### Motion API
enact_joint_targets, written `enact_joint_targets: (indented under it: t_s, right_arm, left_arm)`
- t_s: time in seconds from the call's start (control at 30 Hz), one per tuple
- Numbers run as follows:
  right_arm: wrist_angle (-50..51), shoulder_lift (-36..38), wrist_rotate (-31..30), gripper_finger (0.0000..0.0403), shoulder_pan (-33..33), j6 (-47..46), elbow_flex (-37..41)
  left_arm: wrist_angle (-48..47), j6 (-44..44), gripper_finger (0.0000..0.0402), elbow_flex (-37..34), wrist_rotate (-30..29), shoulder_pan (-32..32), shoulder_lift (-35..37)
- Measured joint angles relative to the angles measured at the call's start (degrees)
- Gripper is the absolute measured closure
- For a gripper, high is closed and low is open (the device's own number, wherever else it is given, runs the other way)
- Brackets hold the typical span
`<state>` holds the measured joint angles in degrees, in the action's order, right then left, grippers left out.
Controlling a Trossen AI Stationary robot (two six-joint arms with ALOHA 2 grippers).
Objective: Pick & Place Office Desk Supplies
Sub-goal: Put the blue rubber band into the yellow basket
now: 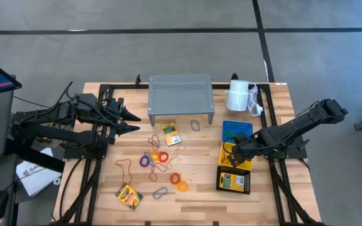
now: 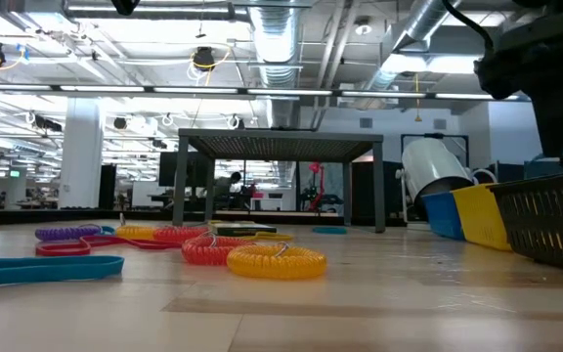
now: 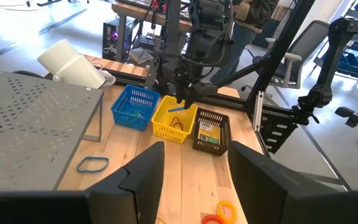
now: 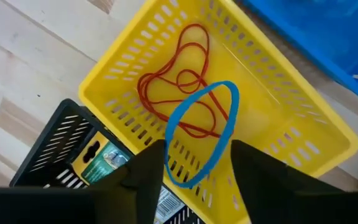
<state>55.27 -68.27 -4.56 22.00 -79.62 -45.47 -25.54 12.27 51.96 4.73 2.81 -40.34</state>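
Right pincer (image 4: 194, 171) poised directly above the yellow basket (image 4: 303, 134), fingers parted with nothing clamped; a blue loop (image 4: 201, 134) hangs in the air at the fingertips, over a tangle of thin red loops (image 4: 179, 87) on the basket floor. Blue basket (image 1: 237, 130) touching the yellow basket on the side toward the white paper roll (image 1: 237, 95); black basket (image 1: 233, 182) touching it on the opposite side, holding a crayon box (image 1: 232, 181). Remaining loops (image 1: 159, 158) and two further crayon boxes (image 1: 171, 134) scattered on the counter (image 1: 200, 188) well apart from the yellow basket, in front of the grey perforated shelf (image 1: 181, 95). Left pincer (image 1: 131, 121) waits past that shelf, fingers apart and empty
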Motion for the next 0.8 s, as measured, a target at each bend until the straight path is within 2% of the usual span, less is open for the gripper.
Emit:
enact_joint_targets:
  t_s: [0.1,0.27,0.37,0.63,0.8]
  right_arm:
    - [-0.19,0.02,-0.18,0.0202,0.0,-0.38,0.02]
    - [-6.47,0.28,-2.25,0.0189,0.0,-4.37,2.51]
    - [-7.34,-0.55,-2.78,0.019,0.33,-8.02,4.04]
    - [-22.23,0.69,-8.73,0.02,1.64,-15.97,9.34]
    - [-23.92,0.83,-10.72,0.0205,2.62,-17.92,10.19]
  left_arm:
    - [0.0,0.0,0.0229,0.0,0.0,0.0,0.0]
    - [0.0,0.0,0.0229,0.0,0.0,0.02,0.0]
    - [0.0,0.02,0.0229,0.0,0.0,0.01,-0.01]
    - [0.0,0.15,0.0229,0.0,0.0,0.02,-0.02]
    - [0.0,0.15,0.0229,0.0,0.01,0.0,0.0]
